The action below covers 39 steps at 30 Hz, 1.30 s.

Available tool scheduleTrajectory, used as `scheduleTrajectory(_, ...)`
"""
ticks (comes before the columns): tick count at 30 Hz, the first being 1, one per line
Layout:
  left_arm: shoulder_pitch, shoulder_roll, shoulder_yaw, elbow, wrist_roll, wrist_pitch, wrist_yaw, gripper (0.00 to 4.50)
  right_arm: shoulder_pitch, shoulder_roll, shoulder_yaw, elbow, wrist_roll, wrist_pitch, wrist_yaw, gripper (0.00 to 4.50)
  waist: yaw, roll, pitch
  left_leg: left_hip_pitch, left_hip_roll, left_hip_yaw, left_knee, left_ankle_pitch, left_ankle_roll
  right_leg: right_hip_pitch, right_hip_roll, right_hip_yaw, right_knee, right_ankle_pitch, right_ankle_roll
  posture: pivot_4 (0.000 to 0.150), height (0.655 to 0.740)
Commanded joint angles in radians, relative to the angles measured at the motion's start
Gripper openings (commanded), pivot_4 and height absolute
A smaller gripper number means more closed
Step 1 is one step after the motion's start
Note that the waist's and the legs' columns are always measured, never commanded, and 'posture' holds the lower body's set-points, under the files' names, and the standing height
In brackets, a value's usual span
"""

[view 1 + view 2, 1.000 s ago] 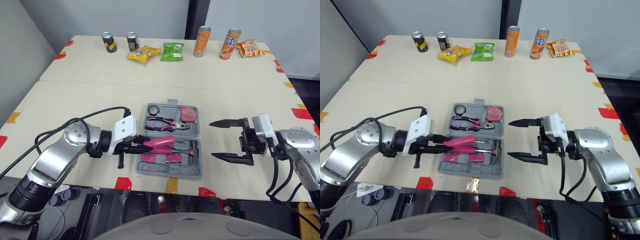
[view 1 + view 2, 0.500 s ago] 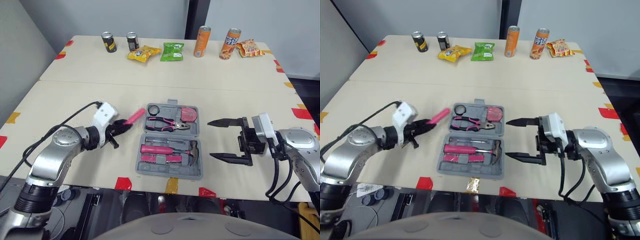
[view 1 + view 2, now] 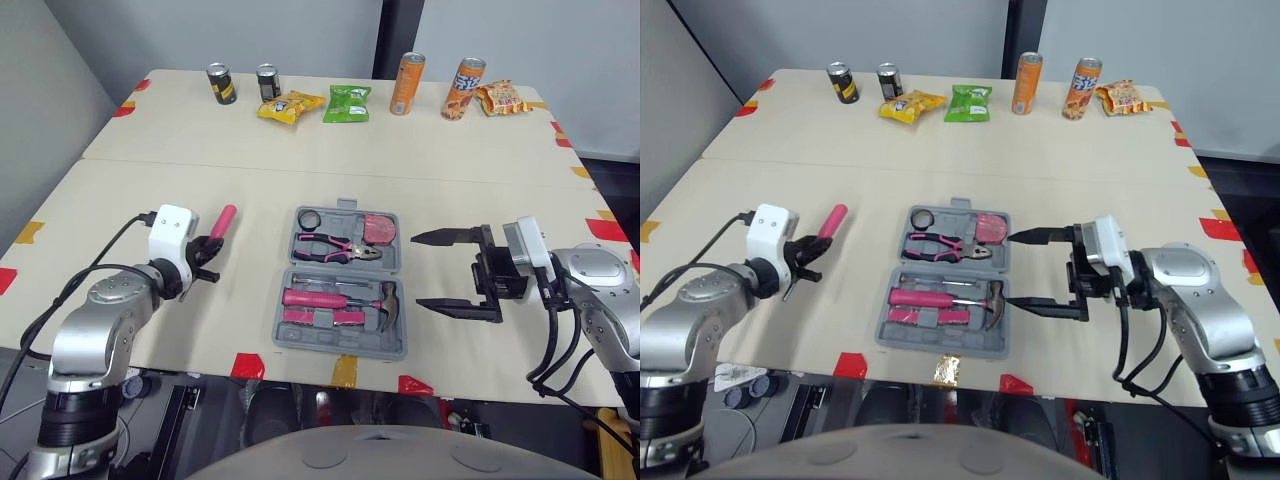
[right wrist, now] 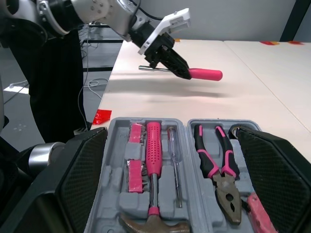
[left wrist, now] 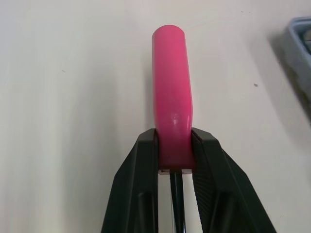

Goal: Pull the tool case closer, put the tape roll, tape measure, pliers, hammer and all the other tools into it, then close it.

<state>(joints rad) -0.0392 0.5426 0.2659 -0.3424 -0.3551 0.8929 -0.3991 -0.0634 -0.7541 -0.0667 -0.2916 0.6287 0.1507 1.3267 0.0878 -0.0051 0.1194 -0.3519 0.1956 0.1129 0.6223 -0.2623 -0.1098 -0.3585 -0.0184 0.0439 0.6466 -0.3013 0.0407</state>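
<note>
Head cam: your tool case [image 3: 343,347] lies open and flat near the front edge of the table [image 3: 300,180], between the two arms. The far half holds the tape roll [image 3: 307,218], pliers [image 3: 337,247] and tape measure [image 3: 377,229]; the near half holds the hammer [image 3: 335,297]. Your left gripper [image 3: 211,243] is well left of the case, clamped on a pink-handled tool [image 3: 224,218], with the handle pointing away from the robot and tilted up. Your right gripper [image 3: 440,271] sits just right of the case, spread wide and holding nothing. Cans [image 3: 403,83] and snack bags [image 3: 346,103] line the far edge, well apart from the case. Left wrist cam: both fingers [image 5: 141,189] pinch the base of the pink handle, and thin metal runs back between them. The table is under the handle and a corner of the case is at the frame edge. Right wrist cam: your two fingers stand wide at either side of the open case. The hammer lies in its slot with a slim screwdriver [image 4: 172,165] just beside it, and the pliers are in the other half. Beyond the case the left gripper holds the pink tool clear of the table, its shadow on the surface below and a bare metal shaft sticking out behind the fingers.
</note>
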Motion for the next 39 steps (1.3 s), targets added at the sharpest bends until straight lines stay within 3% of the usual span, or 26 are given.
scheduleTrajectory(1, -0.001, -0.019, 0.03, 0.052, 0.008, -0.054, 0.016, 0.42, -0.009, 0.004, -0.01, -0.017, 0.007, -0.006, 0.002, 4.5, 0.0, 0.0, 0.0, 0.0, 0.0, 0.0, 0.0, 0.0, 0.0, 0.0, 0.0, 0.0, 0.0, 0.0, 0.0, 0.15, 0.74)
scheduleTrajectory(18, 0.083, -0.103, -0.013, 0.045, 0.015, -0.077, 0.065, 0.42, 0.008, -0.002, -0.017, -0.05, 0.014, 0.007, -0.008, 4.5, 0.0, 0.0, 0.0, 0.0, 0.0, 0.0, 0.0, 0.0, 0.0, 0.0, 0.0, 0.0, 0.0, 0.0, 0.0, 0.15, 0.74)
scheduleTrajectory(20, 0.086, -0.108, -0.012, 0.041, 0.005, -0.076, 0.063, 1.45, 0.005, 0.0, -0.016, -0.047, 0.014, 0.008, -0.009, 4.5, 0.001, 0.0, 0.0, 0.0, 0.0, 0.0, 0.0, 0.0, 0.0, 0.0, 0.0, 0.0, 0.0, 0.0, 0.0, 0.15, 0.74)
scheduleTrajectory(29, 0.112, -0.083, 0.036, -0.029, -0.039, -0.078, 0.039, 4.47, 0.004, 0.002, -0.014, -0.038, 0.01, 0.003, -0.004, 4.5, -0.006, 0.0, 0.0, 0.0, 0.0, 0.0, -0.001, 0.0, 0.0, 0.001, 0.0, 0.0, 0.0, 0.0, 0.0, 0.15, 0.74)
scheduleTrajectory(33, 0.151, 0.011, 0.048, -0.104, -0.053, -0.174, -0.09, 4.47, 0.009, 0.002, -0.015, -0.042, 0.011, 0.004, -0.005, 4.5, -0.006, -0.001, 0.001, 0.0, 0.0, -0.001, -0.001, 0.0, 0.0, 0.0, 0.0, -0.001, -0.001, 0.0, 0.0, 0.15, 0.74)
scheduleTrajectory(39, 0.115, 0.315, 0.021, -0.055, -0.003, -0.449, -0.447, 4.47, -0.009, 0.009, -0.004, -0.024, 0.004, -0.001, 0.001, 4.5, -0.004, -0.001, 0.002, 0.001, 0.0, -0.001, -0.002, 0.0, 0.0, 0.001, 0.0, -0.002, -0.002, 0.0, 0.0, 0.15, 0.74)
